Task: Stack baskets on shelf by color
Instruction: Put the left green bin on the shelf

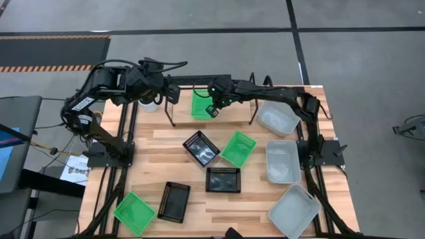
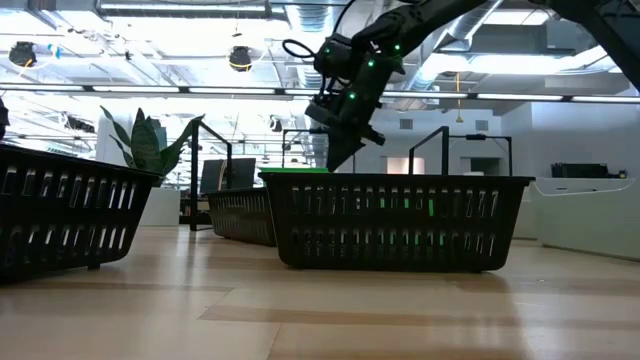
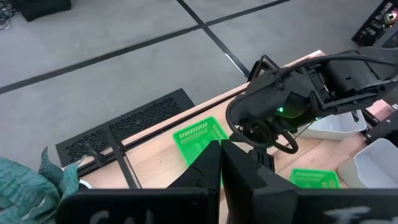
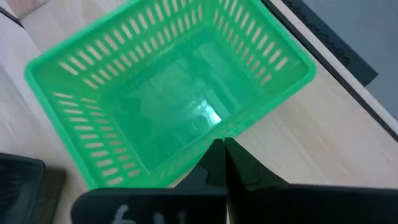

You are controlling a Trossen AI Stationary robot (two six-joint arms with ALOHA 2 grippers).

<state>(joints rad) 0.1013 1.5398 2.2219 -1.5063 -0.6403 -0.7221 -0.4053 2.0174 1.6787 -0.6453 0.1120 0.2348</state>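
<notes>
right end effector (image 1: 212,110) is closed, empty, by the near rim of a bright green slotted plastic basket (image 1: 200,103) sitting on the light wooden shelf (image 1: 226,111) w/ black wire frame. step looks like seating the 1st green one; next prob move away, then fetch another green basket (image 1: 238,148) just in front of the shelf. left end effector (image 1: 171,93) closed, empty, by the shelf's left end.

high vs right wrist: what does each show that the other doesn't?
High only: the whole table with all nine baskets, three white ones on the right side, black ones mid-table, a green one at the front left corner, plus the left end effector near the shelf's left end.
Right wrist only: the right end effector shut, empty, by the basket's near rim.
Both: the green basket on the shelf.
</notes>
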